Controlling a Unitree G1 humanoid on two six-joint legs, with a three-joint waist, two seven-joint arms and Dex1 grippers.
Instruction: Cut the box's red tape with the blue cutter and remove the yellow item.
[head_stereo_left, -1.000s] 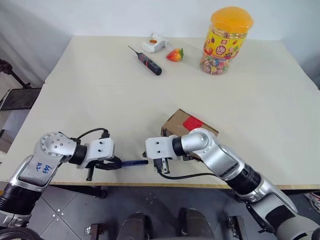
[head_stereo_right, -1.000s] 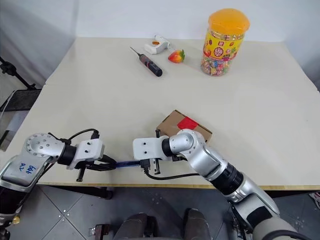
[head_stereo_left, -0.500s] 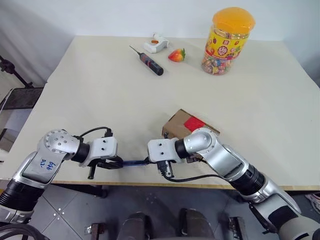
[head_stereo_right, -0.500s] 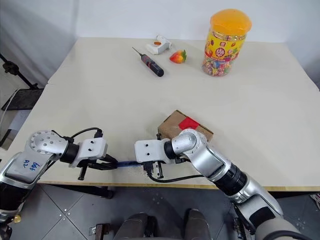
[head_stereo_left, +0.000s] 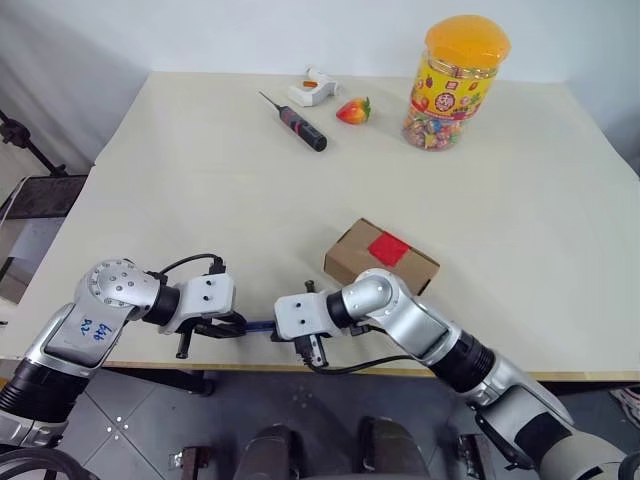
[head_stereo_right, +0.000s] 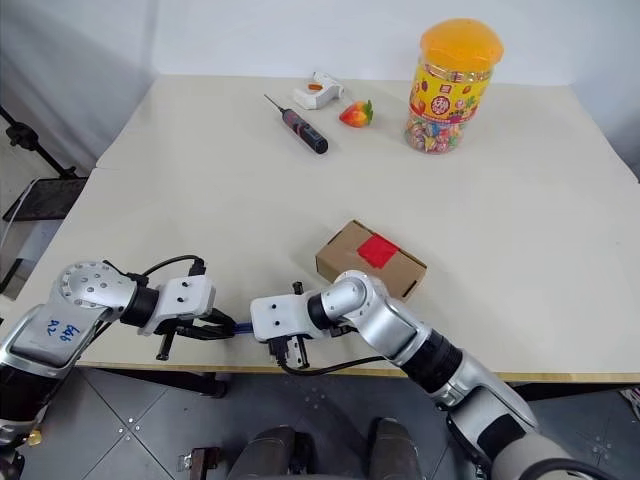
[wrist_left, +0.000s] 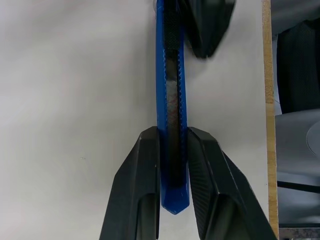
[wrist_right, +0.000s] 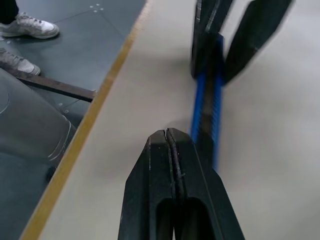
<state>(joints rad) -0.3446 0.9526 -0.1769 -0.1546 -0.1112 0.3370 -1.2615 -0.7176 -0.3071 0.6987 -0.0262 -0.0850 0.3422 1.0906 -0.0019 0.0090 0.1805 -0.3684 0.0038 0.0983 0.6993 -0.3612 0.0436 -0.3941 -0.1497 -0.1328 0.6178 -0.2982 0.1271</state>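
The blue cutter (wrist_left: 170, 100) is a slim, flat blue stick with a dark ribbed strip that runs along its middle. My left gripper (wrist_left: 172, 150) holds it near one end: the two black fingers press on its two sides, and a short blue end sticks out behind them. The cutter lies almost flat over the table (head_stereo_left: 200, 200), close to the near edge, and it points toward my right arm.

My right gripper (wrist_right: 170, 137) has its fingers pressed together with nothing between them. Its tip is just beside the free end of the cutter; the picture is a little blurred there, so I cannot tell if it touches the blue body or only stands next to it. In the head views the right gripper (head_stereo_left: 312, 345) is right at the end of the cutter (head_stereo_left: 260, 326), and my left gripper (head_stereo_left: 232, 325) is on the other end.

The box (head_stereo_left: 380, 256) is a small brown carton, closed, with the red tape (head_stereo_left: 388, 245) as a bright square on its top face. It lies on the table just behind my right wrist, away from the cutter. At the far side of the table stand a candy jar (head_stereo_left: 455, 80) with an orange lid, a red strawberry toy (head_stereo_left: 351, 109), a black screwdriver (head_stereo_left: 298, 124) and a small white device (head_stereo_left: 312, 88).
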